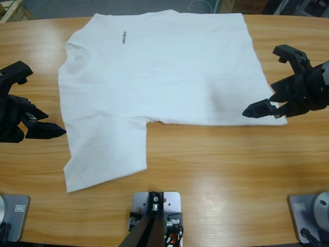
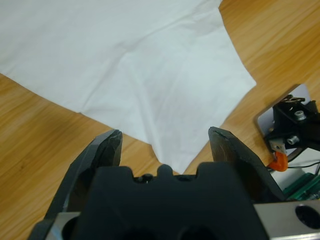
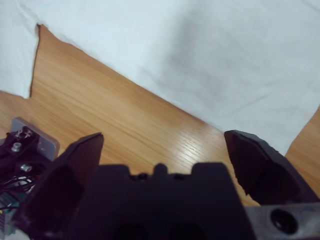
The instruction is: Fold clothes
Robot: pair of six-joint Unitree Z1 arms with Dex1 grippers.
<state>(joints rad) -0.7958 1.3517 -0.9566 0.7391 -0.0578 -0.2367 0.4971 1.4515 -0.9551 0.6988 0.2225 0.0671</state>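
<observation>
High view first: the white T-shirt (image 1: 159, 72) lies spread flat on the wooden surface (image 1: 216, 170), its small dark mark (image 1: 123, 37) near the collar, one sleeve (image 1: 105, 154) reaching toward the near edge. My left gripper (image 1: 38, 110) sits just off the shirt's collar-side edge, jaws parted and holding nothing. My right gripper (image 1: 275, 82) is at the shirt's hem end, jaws spread wide, the lower tip over the hem's near corner.

Left wrist view: my left gripper (image 2: 165, 142) is agape, and the shirt's sleeve (image 2: 165, 95) comes to a point right between my jaws, bare wood on either side.

Right wrist view: my right gripper (image 3: 162, 145) gapes over bare wood, with the T-shirt's hem edge (image 3: 210, 60) just beyond the tips, nothing gripped.
</observation>
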